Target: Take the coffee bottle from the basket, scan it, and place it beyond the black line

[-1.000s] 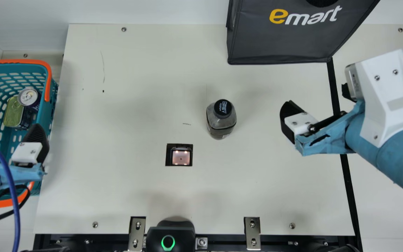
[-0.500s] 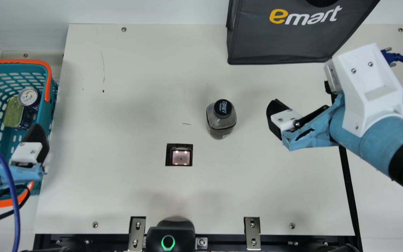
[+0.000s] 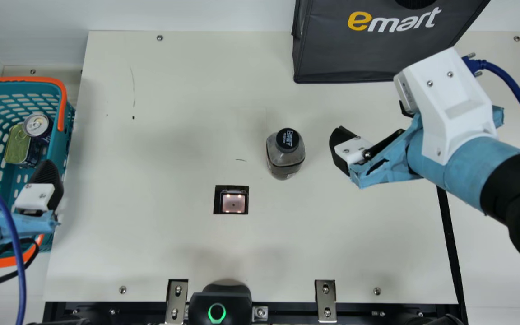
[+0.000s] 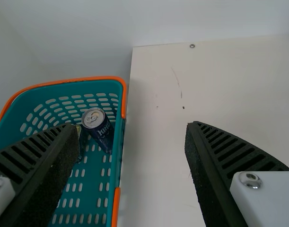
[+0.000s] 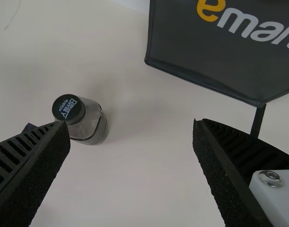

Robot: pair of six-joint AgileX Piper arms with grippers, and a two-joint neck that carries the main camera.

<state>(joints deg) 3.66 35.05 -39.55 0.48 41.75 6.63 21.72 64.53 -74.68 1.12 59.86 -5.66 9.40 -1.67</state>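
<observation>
My left gripper stands open over the teal basket at the far left. In the left wrist view the open gripper has the basket below it. My right gripper, open and empty, hangs to the right of the coffee bottle. Upright and black-capped, the bottle touches neither gripper. In the right wrist view it appears beyond one finger of the open gripper. Left of and nearer than the bottle, the scanner window is lit. The black line runs down the table's right side.
A dark shopping bag stands at the back right, by the line's far end. The basket holds a can and a green-topped tin. A black device with a green ring sits at the front edge.
My right arm has moved leftward toward the bottle and slightly toward the back, its gripper still open. The left arm, bottle and basket stay where they were.
</observation>
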